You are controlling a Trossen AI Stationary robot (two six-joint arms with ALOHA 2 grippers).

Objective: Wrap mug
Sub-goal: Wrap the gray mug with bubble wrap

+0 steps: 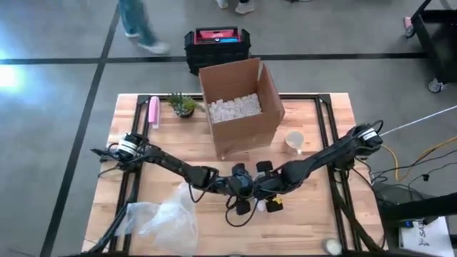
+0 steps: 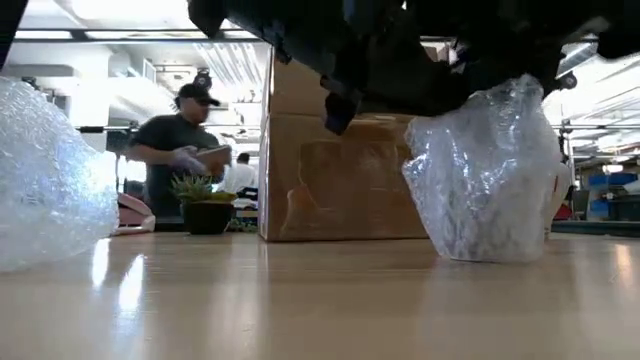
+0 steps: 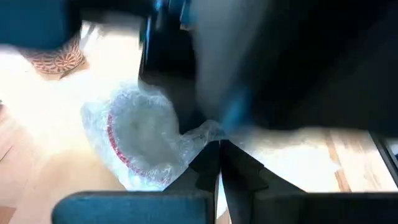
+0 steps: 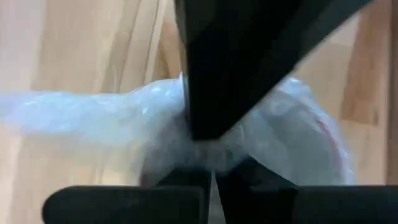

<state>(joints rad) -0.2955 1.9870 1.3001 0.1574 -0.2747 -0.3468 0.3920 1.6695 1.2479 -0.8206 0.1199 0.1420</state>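
Left gripper [image 3: 217, 163] pinched shut on a twist of bubble wrap [image 3: 186, 140]; right gripper [image 4: 211, 163] likewise clamped on it, both at the surface's [image 1: 314, 228] front middle. Mug [image 3: 134, 134] already swathed, standing on the wood. Probably only sealing left. Beyond: cardboard box [image 1: 239, 103], spare mug [image 1: 294, 140], plant [image 2: 205, 205], loose wrap [image 1: 168, 218], a person [image 2: 185, 145] behind.

blocked: cardboard box [image 1: 239, 100] behind grippers | free: bare table [image 1: 300, 221] front-right
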